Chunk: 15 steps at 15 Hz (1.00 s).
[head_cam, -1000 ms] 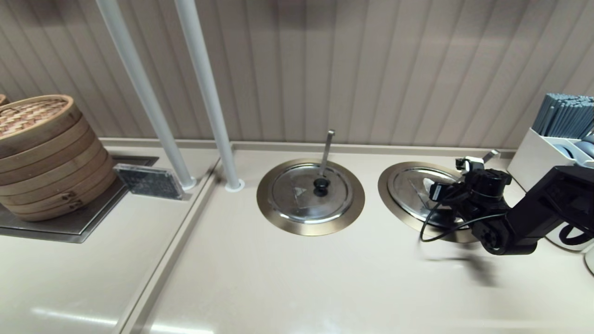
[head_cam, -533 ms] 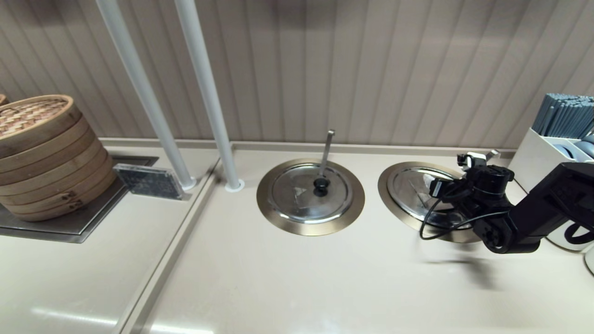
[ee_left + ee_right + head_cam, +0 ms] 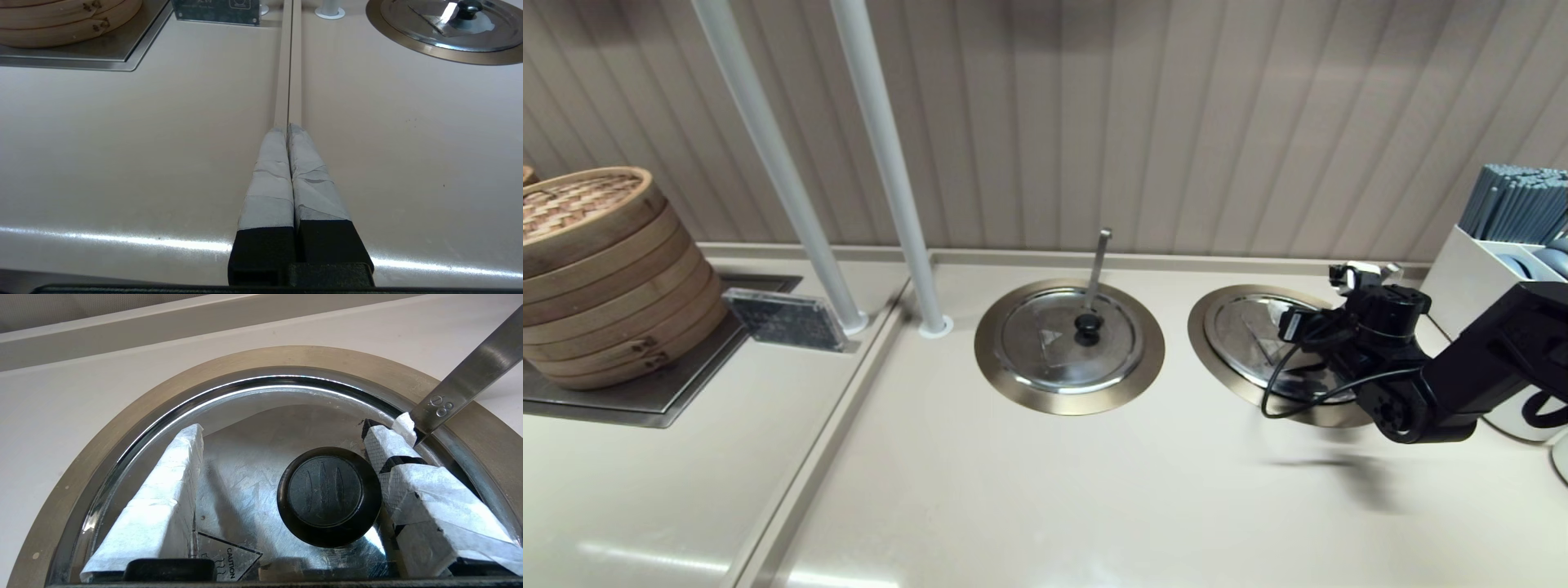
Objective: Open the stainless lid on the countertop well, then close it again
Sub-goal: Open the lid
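The stainless lid (image 3: pixel 1250 331) lies flat and closed in the countertop well, whose brass-coloured ring (image 3: pixel 1213 355) shows around it at the right. My right gripper (image 3: pixel 284 435) hangs low over the lid, open. The lid's black knob (image 3: pixel 329 496) sits between the taped fingers (image 3: pixel 163 498), close against one and well apart from the other. The broad slanted ladle handle (image 3: pixel 470 381) rises at the lid's edge beside that nearer finger. In the head view my right arm (image 3: pixel 1413 384) hides the knob. My left gripper (image 3: pixel 288 128) is parked, shut and empty, over the bare counter.
A second lidded well (image 3: pixel 1062 339) with a thin upright ladle handle (image 3: pixel 1098 261) sits mid-counter. A white holder of grey utensils (image 3: pixel 1503 237) stands just right of my right arm. Bamboo steamers (image 3: pixel 596 269), a small sign (image 3: pixel 784 318) and two white poles (image 3: pixel 882 163) stand at the left.
My right gripper has risen slightly over the lid. The lid has stayed flat, and the left arm has not moved.
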Tool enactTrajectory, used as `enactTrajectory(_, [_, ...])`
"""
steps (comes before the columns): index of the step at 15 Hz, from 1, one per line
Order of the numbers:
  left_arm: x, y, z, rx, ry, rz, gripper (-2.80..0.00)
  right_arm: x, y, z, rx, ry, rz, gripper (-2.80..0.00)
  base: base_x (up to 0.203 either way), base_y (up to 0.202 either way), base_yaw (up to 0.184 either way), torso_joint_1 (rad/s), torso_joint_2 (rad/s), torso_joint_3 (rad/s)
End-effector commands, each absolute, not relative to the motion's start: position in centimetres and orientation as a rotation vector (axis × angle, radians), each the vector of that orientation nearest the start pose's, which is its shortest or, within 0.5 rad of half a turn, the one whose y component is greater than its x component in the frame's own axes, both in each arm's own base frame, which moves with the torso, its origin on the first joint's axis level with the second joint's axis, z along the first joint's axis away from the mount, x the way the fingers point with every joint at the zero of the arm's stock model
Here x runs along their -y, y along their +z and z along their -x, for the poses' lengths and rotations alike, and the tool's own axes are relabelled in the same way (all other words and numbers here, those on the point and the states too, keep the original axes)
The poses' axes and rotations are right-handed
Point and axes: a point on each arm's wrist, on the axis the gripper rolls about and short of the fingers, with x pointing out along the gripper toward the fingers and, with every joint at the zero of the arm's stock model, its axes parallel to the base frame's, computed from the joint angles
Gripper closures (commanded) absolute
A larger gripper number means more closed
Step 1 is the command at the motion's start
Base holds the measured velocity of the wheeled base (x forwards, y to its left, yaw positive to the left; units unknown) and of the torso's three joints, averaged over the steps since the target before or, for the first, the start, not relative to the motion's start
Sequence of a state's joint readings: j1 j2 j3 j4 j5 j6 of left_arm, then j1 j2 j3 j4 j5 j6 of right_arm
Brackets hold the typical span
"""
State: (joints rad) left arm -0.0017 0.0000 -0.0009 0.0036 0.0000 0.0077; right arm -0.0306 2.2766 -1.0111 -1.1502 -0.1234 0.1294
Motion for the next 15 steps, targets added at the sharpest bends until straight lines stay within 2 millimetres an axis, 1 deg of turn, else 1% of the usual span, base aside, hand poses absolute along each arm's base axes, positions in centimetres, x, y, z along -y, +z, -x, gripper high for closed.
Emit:
enactTrajectory(1, [0.0, 7.5, 2.3, -0.004, -0.002, -0.008, 0.00, 1.2, 8.0, -41.9, -0.086, -0.155, -0.125, -2.80, 0.000, 0.000, 0.000, 0.000, 0.00, 0.000])
enactTrajectory(5, [0.0, 7.5, 2.3, -0.003, -0.002, -0.008, 0.00, 0.2, 9.1, -41.3, -0.062, -0.157, -0.127, -2.80, 0.000, 0.000, 0.000, 0.000, 0.00, 0.000])
enactTrajectory(10, [0.0, 7.6, 2.3, -0.002, -0.002, -0.008, 0.00, -2.3, 9.9, -40.1, -0.031, -0.105, -0.133, -2.80, 0.000, 0.000, 0.000, 0.000, 0.00, 0.000])
enactTrajectory(14, [0.0, 7.5, 2.3, -0.003, -0.002, -0.008, 0.00, -3.1, 10.8, -39.4, -0.018, -0.093, -0.136, -2.80, 0.000, 0.000, 0.000, 0.000, 0.00, 0.000])
enactTrajectory(15, [0.0, 7.5, 2.3, -0.002, -0.002, -0.008, 0.00, -3.7, 11.0, -39.2, -0.017, -0.080, -0.137, -2.80, 0.000, 0.000, 0.000, 0.000, 0.00, 0.000])
